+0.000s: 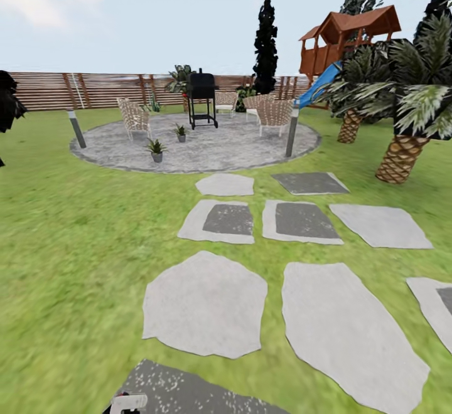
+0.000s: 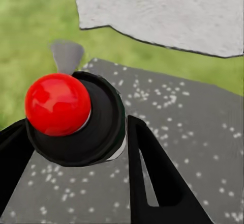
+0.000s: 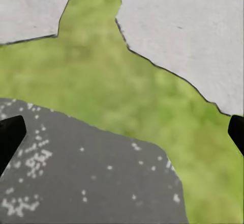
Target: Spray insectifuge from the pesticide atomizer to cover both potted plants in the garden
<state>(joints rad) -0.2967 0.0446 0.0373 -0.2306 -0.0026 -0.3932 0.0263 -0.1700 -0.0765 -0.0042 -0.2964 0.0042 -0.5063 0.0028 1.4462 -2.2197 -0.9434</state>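
Observation:
The pesticide atomizer [image 2: 99, 127] shows as a round black top with a glossy red knob, a thin dark green rim and a grey nozzle. My left gripper [image 2: 81, 155] is shut on it, one black finger on each side, over a dark speckled stepping stone. Far ahead, the two potted plants [image 1: 156, 148] [image 1: 181, 132] stand on the round grey paving [image 1: 238, 147] of the garden, left of centre. My right gripper [image 3: 122, 132] is open, its fingertips [image 3: 11, 132] wide apart above grass and stone with nothing between them.
Pale and dark stepping stones [image 1: 207, 304] lead across the lawn to the paving. On it stand a black grill [image 1: 202, 97] and wicker chairs [image 1: 135, 118] [image 1: 274, 115], with short posts [image 1: 76, 128] [image 1: 292, 132] at its rim. Palms [image 1: 402, 150] and a playhouse [image 1: 348, 34] stand to the right.

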